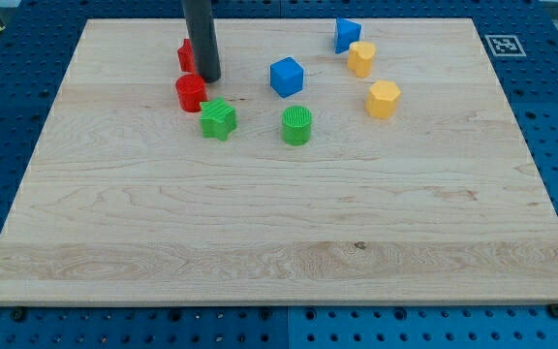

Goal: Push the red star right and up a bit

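Note:
A red block [185, 54], partly hidden behind my rod so its shape is hard to make out, sits near the view's top left. My tip [209, 78] touches the board just right of and below it. A red cylinder [191, 92] lies just below and left of the tip. A green star [218, 119] sits below that cylinder, to its right.
A green cylinder [297, 125] and a blue cube [286, 77] lie right of the tip. A blue block [347, 34], a yellow block [361, 58] and a yellow hexagon [383, 99] stand at the upper right. The wooden board [279, 233] rests on a blue pegboard.

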